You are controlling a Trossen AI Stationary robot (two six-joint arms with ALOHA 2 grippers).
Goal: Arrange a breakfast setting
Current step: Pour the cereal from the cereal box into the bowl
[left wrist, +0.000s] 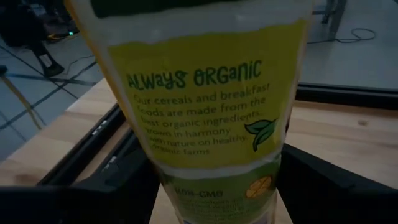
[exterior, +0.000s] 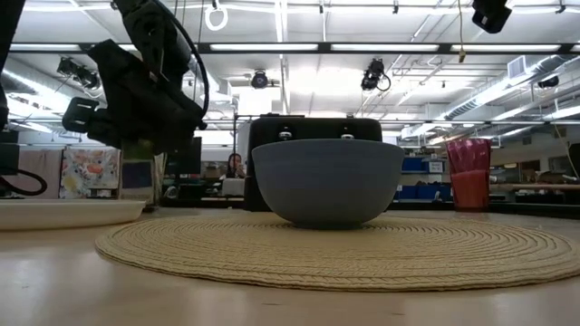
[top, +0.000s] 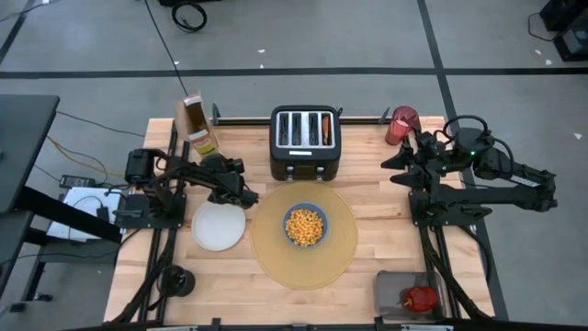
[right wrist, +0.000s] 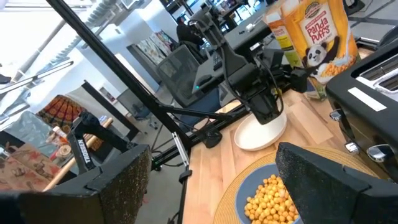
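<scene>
Placemat (top: 276, 262) first: the big round tan mat lies flat just in front of the black toaster (top: 305, 141), and we'll take that toaster as our marker. Sitting square on the mat is the small blue bowl (top: 288, 213), filled with yellow cereal puffs, and from the low view its rounded wall (exterior: 326, 181) stands upright with the toaster right behind it. Over on the toaster's left-front side, the small white plate (top: 219, 226) rests on the bare wood, its edge just beside the mat's rim. Behind and left of the toaster stands the yellow-and-brown cereal box (top: 196, 124), upright near the table's back edge. Now the left gripper (top: 246, 195): it hangs above the table behind the plate, at the cereal box; its own camera is filled by the box's lettered panel (left wrist: 205, 106), with both dark fingers (left wrist: 124, 193) spread to either side at the base, so the fingers are apart, and I cannot tell whether they touch the box. Across to the toaster's right, the translucent red cup (top: 401, 124) stands at the back edge, upright in the low view (exterior: 468, 174). The right gripper (top: 397, 171) hovers just in front of that cup, fingers (right wrist: 323, 186) wide apart with nothing between them. Well to the front right of the toaster, the red apple (top: 421, 297) sits in a grey tray (top: 390, 285) at the table's near corner.
</scene>
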